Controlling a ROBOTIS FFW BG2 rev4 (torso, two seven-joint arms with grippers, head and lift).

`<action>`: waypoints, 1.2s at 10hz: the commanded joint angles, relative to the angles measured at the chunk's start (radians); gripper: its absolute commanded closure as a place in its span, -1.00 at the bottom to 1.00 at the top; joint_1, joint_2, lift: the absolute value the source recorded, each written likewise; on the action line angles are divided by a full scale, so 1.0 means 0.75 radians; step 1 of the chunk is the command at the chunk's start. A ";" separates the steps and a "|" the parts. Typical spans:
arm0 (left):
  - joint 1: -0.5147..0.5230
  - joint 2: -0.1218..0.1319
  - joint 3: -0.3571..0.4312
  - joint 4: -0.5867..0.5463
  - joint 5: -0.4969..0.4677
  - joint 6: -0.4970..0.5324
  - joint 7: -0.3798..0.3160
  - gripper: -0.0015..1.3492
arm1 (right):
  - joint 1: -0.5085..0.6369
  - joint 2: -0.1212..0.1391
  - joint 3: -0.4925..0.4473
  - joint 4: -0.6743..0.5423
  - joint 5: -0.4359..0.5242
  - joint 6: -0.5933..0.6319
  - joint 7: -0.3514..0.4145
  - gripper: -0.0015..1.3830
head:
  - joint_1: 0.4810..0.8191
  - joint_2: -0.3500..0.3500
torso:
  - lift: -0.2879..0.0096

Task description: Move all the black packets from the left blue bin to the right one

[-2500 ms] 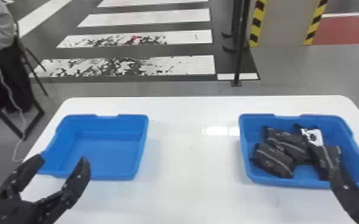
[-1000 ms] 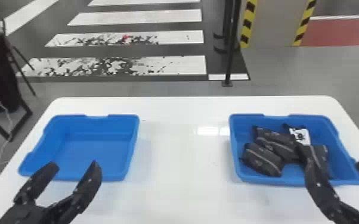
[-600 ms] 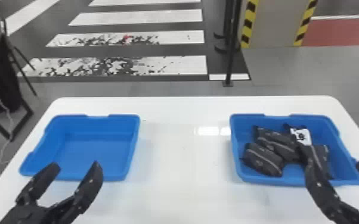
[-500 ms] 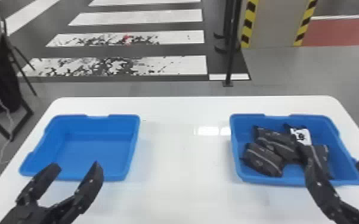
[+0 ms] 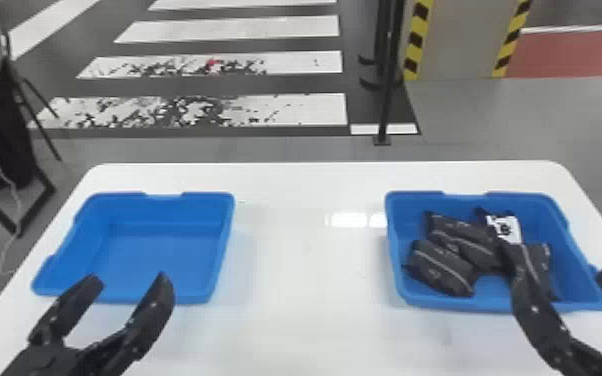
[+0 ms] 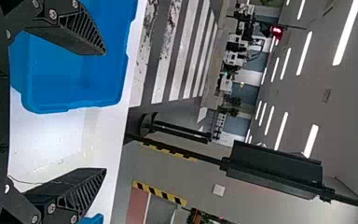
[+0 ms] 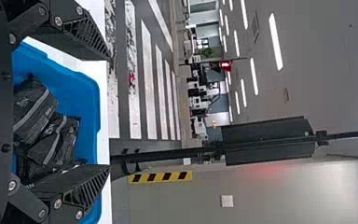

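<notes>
Since the earliest head view, both tools have shifted inward over the worktop; the packets lie as they did.

Head view: beyond the tools stand a thin black pole and a pillar edged with yellow-black stripes. The worktop is glossy white with rounded corners. The left tool is spread wide and empty, its fingertips overlapping the near wall of the left bin, which is empty. The right tool is also wide, one finger partly masking the right bin, where the black packets lie heaped.

Left wrist view: a dark panel hangs on the pole, past the ribbed fingers of the left tool. They stand well apart, nothing between them.

Right wrist view: past the parted fingers of the right tool, the creased packets with pale stripes fill part of the smooth blue bin; one finger overlaps them.
</notes>
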 commanded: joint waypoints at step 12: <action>0.007 0.001 0.000 0.000 0.015 0.026 0.000 -0.75 | 0.007 0.000 0.000 -0.003 -0.011 0.000 0.000 -0.68 | 0.27 0.23 | -0.10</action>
